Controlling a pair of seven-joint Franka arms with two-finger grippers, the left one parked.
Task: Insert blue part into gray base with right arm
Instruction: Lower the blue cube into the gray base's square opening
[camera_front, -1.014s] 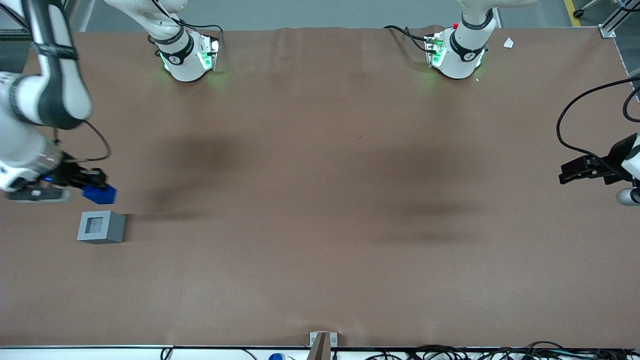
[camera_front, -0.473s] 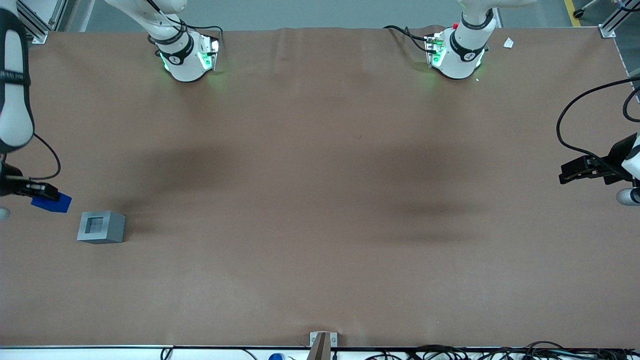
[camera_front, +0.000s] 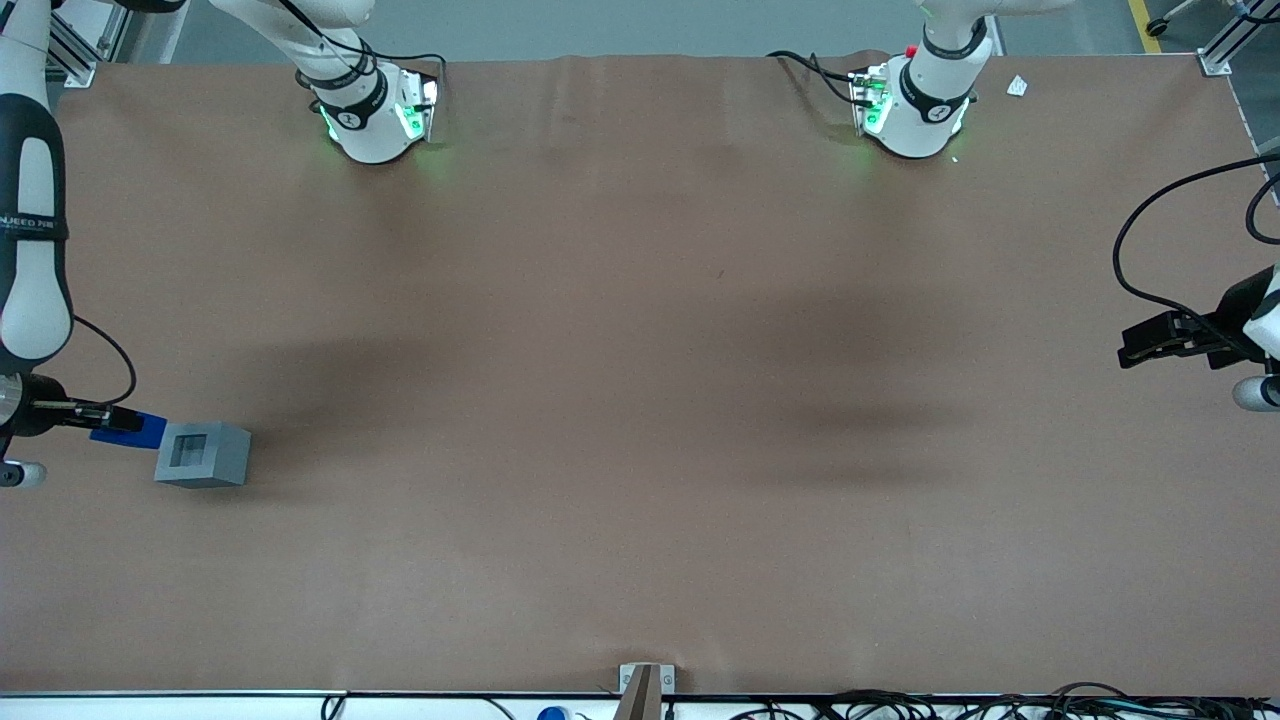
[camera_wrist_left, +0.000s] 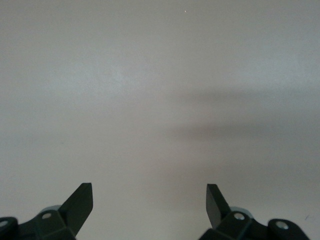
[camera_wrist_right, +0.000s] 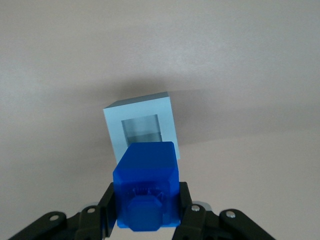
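- The blue part is a small, bright blue plastic cube with smooth, slightly glossy faces and softly bevelled edges; in the right wrist view a smaller rounded stud stands out from the face turned toward that camera
- It is held off the table, clamped between the two black fingers of the right arm's gripper, which press against its two opposite sides
- In the front view the blue part shows as a flat blue sliver at the gripper tip, at the working arm's end of the table and just beside the gray base; whether the two touch cannot be told
- The gray base is a light gray, matte, cube-shaped block with crisp edges and a square recess sunk into its top face; the recess walls look darker than the rim around it
- The base stands upright on the table with its recess open, nothing in it
- The right arm is white and rounded, with a black band bearing white lettering, and a thin black cable loops near its wrist
- The table is covered by a flat brown, matte sheet with soft dark shadows lying across it
- Two white arm bases with green lights stand at the table edge farthest from the front camera
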